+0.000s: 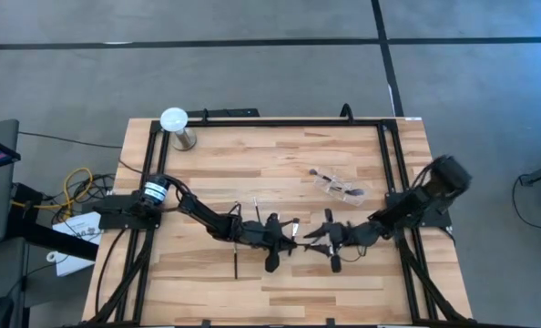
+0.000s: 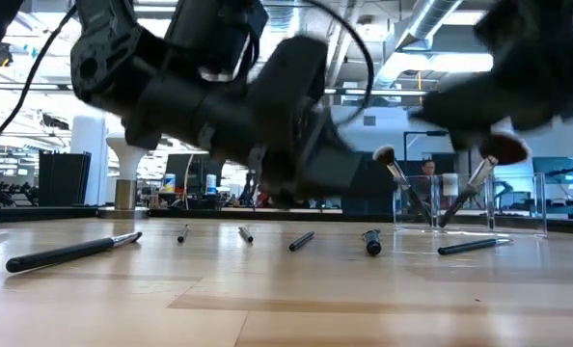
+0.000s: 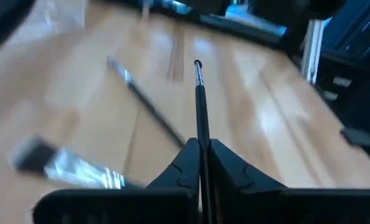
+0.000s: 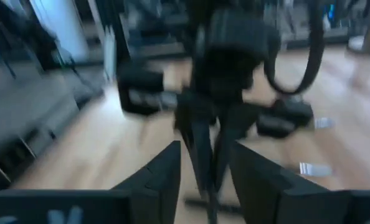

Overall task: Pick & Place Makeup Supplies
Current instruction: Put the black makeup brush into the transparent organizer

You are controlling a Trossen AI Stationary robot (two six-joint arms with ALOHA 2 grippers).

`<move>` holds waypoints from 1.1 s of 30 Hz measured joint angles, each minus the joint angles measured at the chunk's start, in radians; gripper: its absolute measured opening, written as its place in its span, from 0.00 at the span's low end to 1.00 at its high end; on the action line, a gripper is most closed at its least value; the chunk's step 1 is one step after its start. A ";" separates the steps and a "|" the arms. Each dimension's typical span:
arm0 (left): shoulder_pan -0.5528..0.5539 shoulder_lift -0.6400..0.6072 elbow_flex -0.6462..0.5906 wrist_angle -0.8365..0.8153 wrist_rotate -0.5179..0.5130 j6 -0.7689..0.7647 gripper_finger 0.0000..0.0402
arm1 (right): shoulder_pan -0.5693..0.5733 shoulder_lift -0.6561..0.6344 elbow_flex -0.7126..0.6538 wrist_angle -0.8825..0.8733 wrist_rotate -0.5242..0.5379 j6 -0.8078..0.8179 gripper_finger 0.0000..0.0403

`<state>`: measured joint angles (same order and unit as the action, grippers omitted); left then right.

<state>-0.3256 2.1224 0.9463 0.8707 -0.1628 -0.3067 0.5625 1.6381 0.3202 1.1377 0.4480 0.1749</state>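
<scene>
My left gripper (image 1: 284, 239) hangs mid-table, shut on a thin dark makeup brush (image 3: 201, 106) that sticks forward past its fingers to a small silvery tip. My right gripper (image 1: 318, 235) faces it closely from the table's right, open; in the right wrist view its fingers (image 4: 166, 171) stand on either side of the left gripper's dark front end (image 4: 203, 149), and I cannot tell whether they touch. Several more brushes (image 2: 74, 251) lie flat on the wood. One lies between the table's middle and the front edge (image 1: 237, 264). Others lean inside the clear pouch (image 1: 341, 188). My left gripper pinches the thin brush's handle (image 3: 202, 140) between its two fingers. The brush runs along the fingers and points straight ahead, toward the table's right. It appears lifted off the wood, its tip (image 3: 197, 63) free.
A white globe on a metal base (image 1: 175, 123) stands at the far left corner. The clear pouch (image 2: 460, 202) sits right of centre, far side. A black frame (image 1: 384, 155) borders the table. Loose brushes (image 3: 147, 109) lie under and ahead of the left gripper.
</scene>
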 joint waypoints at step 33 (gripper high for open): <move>-0.013 -0.251 -0.202 0.412 -0.281 0.442 0.04 | -0.135 -0.121 0.000 0.253 0.022 -0.131 0.36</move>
<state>-0.3389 1.8716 0.7444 1.2829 -0.4442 0.1355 0.4278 1.5170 0.3202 1.3909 0.4697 0.0441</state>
